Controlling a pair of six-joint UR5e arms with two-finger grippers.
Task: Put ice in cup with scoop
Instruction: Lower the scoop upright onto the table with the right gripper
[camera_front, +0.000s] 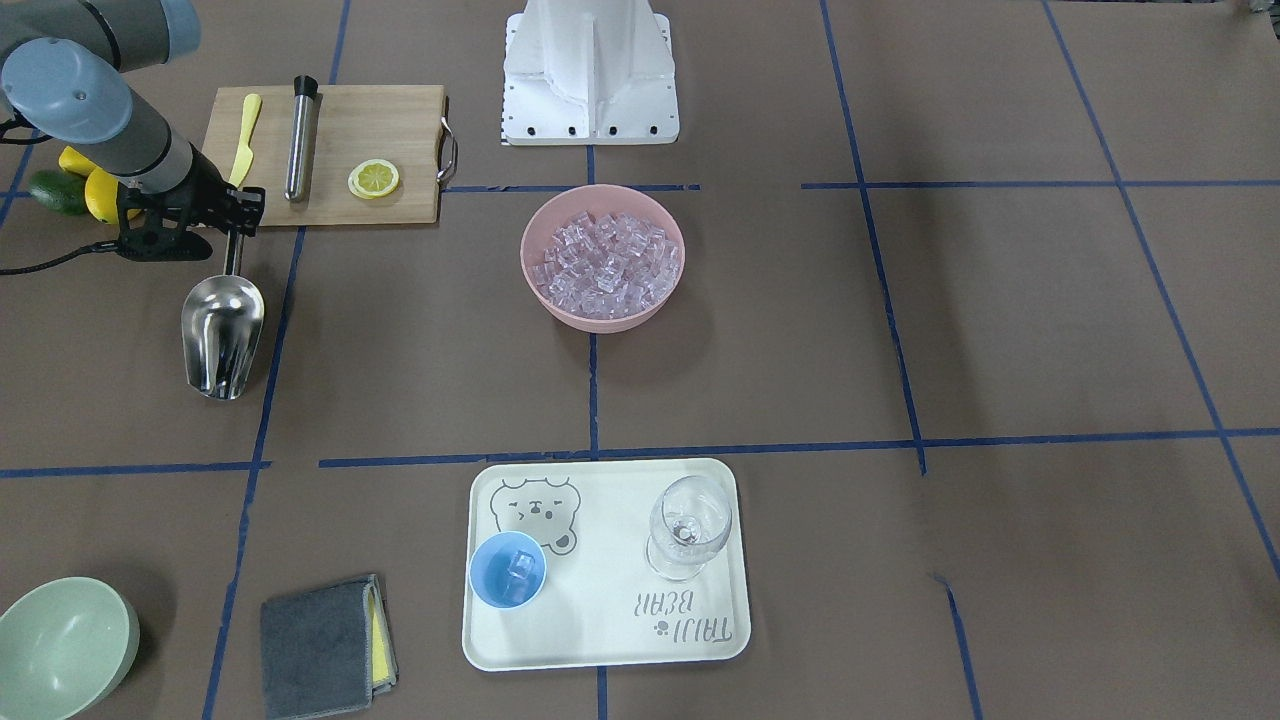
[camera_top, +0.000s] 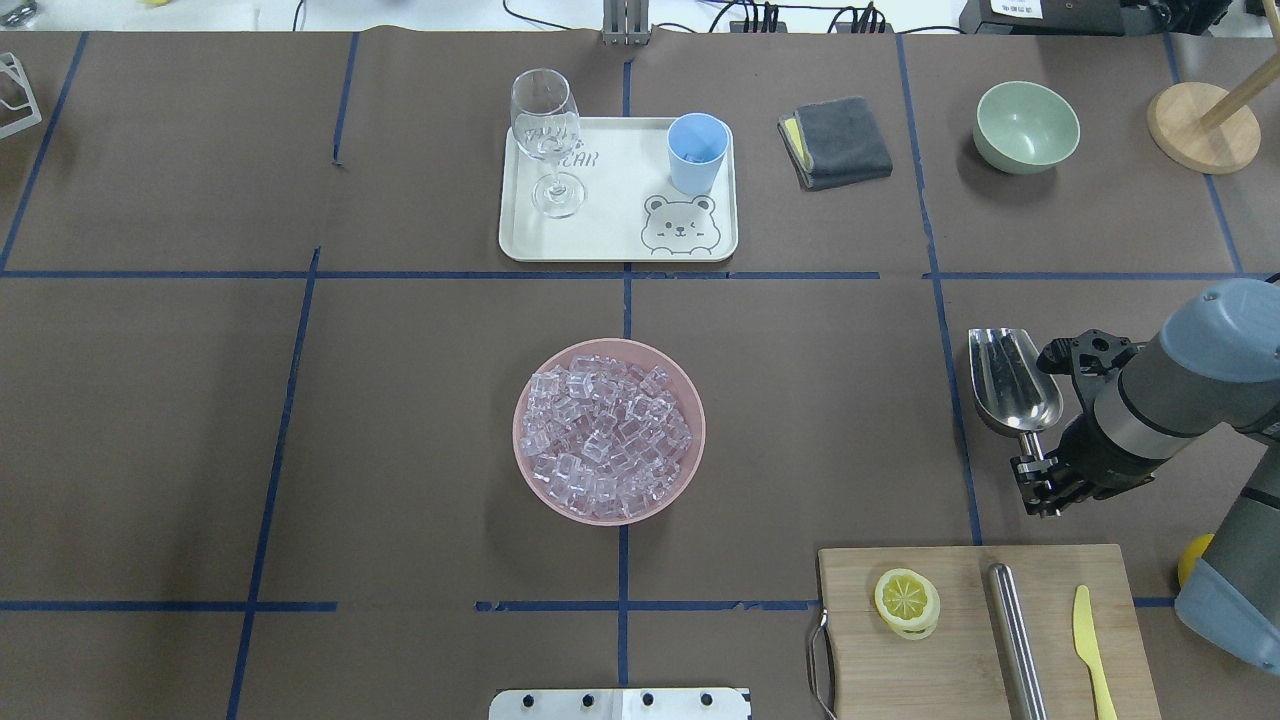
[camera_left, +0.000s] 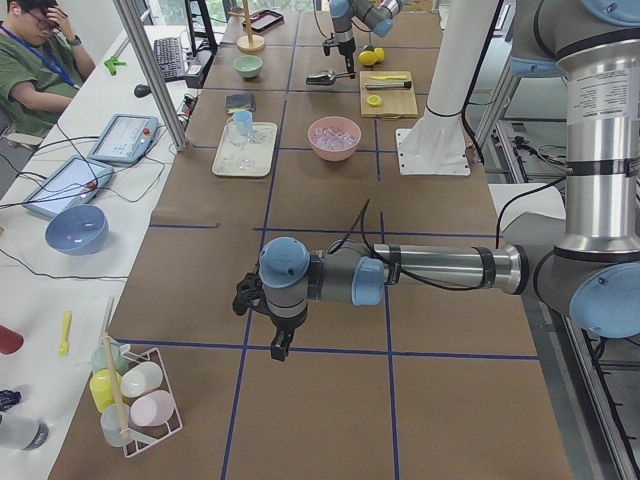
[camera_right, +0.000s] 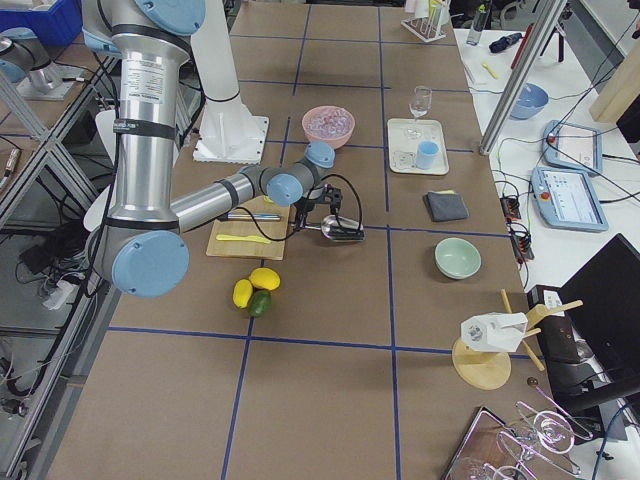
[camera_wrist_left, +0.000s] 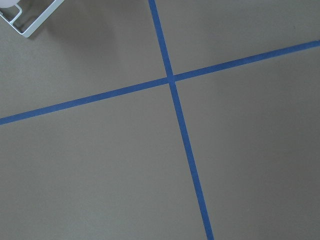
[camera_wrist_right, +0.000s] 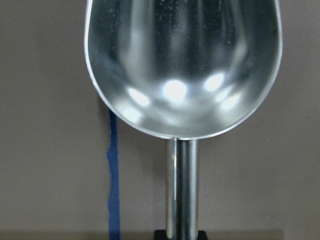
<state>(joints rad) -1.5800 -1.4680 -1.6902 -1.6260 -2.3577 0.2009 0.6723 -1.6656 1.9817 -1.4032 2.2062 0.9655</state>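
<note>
Right gripper (camera_top: 1037, 468) jaws clamped on empty scoop (camera_top: 1012, 388) handle, left gripper (camera_left: 280, 347) jaws' state cannot be told, ice (camera_top: 608, 432) heaped in pink bowl (camera_top: 519, 445)

**Open lane to the cup (camera_top: 697, 152)**

Bare brown paper (camera_top: 820, 420) is stretching from the scoop (camera_top: 1010, 385) to the pink bowl (camera_front: 600, 318) and on to the tray (camera_top: 600, 225). The wine glass (camera_top: 546, 125) is standing on that tray, well apart from the cup. The cutting board (camera_top: 960, 650) is lying near the scoop's handle end.

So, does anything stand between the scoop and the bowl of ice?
Nothing visible. Only bare taped table lies between the scoop and the ice; the cutting board sits off that line, nearer the robot.
</note>
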